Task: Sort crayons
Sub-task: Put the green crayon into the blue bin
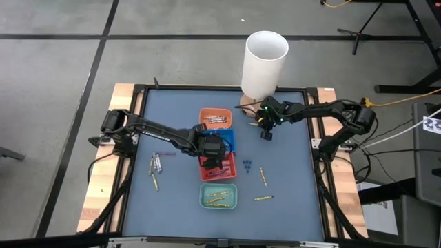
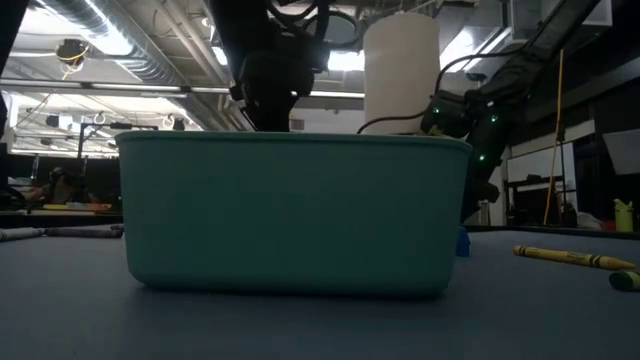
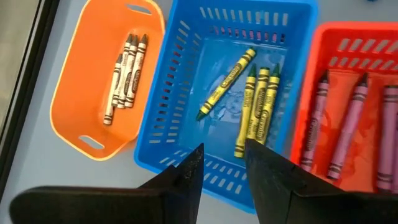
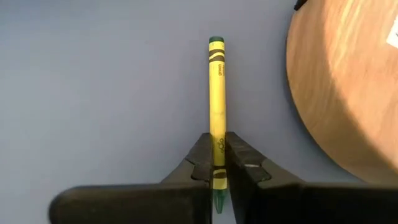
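Carrying one crayon, with the rest still to sort. Notes run from my left side to my right.

Far left on the mat: a few loose crayons (image 1: 156,167) lie well apart from the trays.

My left gripper (image 3: 222,169) hangs over the tray column mid-table, fingers a narrow gap apart and holding nothing. Below it the orange tray (image 3: 78,93) holds a few pale-wrapped crayons, the blue tray (image 3: 180,93) holds four yellow ones, and the red tray (image 3: 311,93) holds pink ones. The teal tray (image 1: 204,196), nearest the front edge, already has several yellow-looking crayons in it.

Right of the trays: two loose yellow crayons (image 1: 262,177) and small blue bits (image 1: 247,164) lie on the mat.

My right gripper (image 4: 217,163) is near the back edge, beside the wooden base of the white cylinder (image 1: 264,62), fingers pinched tight on a yellow crayon (image 4: 216,93), gripped close to its tip end so most of the stick juts forward.

To do this step well: yellow wrapper matches the blue tray's contents, so I judge that the target. Lift clear before swinging, since the long overhang could catch the cylinder's base. My left arm sits over the trays, so it should pull aside or the two grippers will crowd. Release low and level so the crayon does not bounce out.
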